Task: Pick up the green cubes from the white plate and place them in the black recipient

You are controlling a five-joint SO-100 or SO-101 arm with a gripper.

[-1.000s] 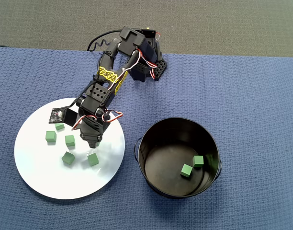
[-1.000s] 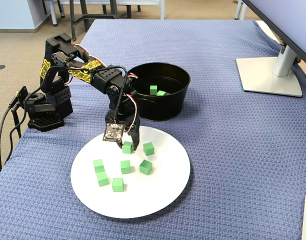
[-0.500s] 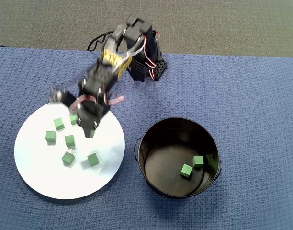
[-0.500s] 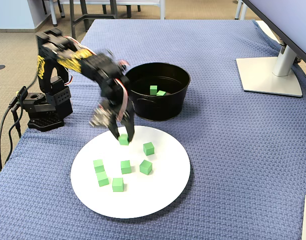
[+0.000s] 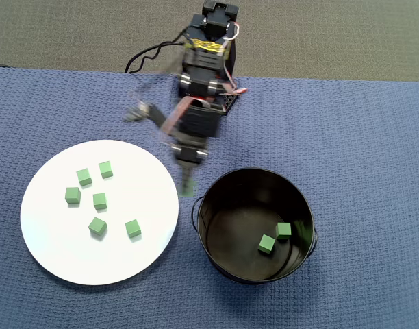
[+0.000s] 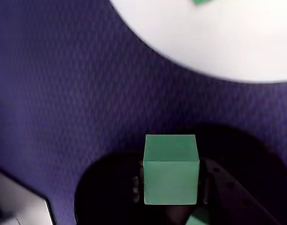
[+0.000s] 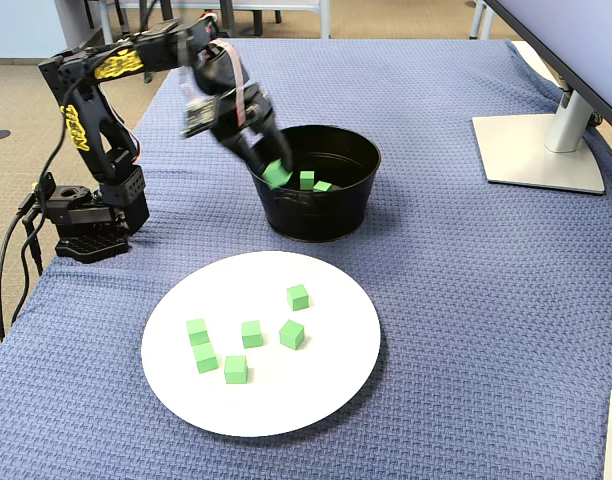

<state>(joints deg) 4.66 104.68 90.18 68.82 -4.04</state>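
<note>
Between the white plate (image 5: pixel 52 257) and the black recipient (image 5: pixel 302 264), in the overhead view, the gripper (image 5: pixel 187 184) points down toward the pot's near rim; the arm is motion-blurred here. In the fixed view the gripper (image 7: pixel 274 172) sits just at the pot's left rim (image 7: pixel 366 195), raised off the cloth. The jaws are clamped on one green cube (image 6: pixel 171 169): the wrist view shows it centred low in frame, dark fingers (image 6: pixel 214 180) pressing its two sides, cloth and the plate's edge (image 6: pixel 237 47) beyond it. In the fixed view the held cube (image 7: pixel 277 174) shows as a green patch at the fingertips, level with the rim.

Two cubes (image 5: pixel 274 237) lie on the pot floor, touching or nearly so, toward the right side in the overhead view. They also show in the fixed view (image 7: pixel 313 182), just right of the held cube.

Six cubes (image 5: pixel 100 201) remain on the plate, spread about its middle in the overhead view: two near the top, one at far left, one central, two lower. All stand apart from each other. The plate and pot are close but not touching.

Surface: a blue woven tablecloth (image 5: pixel 346 137) covers the table. The arm's base (image 7: pixel 86 225) stands at the cloth's left edge in the fixed view, with a black cable (image 7: pixel 11 260) hanging off it. A grey monitor stand (image 7: pixel 541 150) rests on the cloth at right. Beyond the table, tan carpet (image 7: pixel 26 90) and chair legs (image 7: pixel 171 25).
</note>
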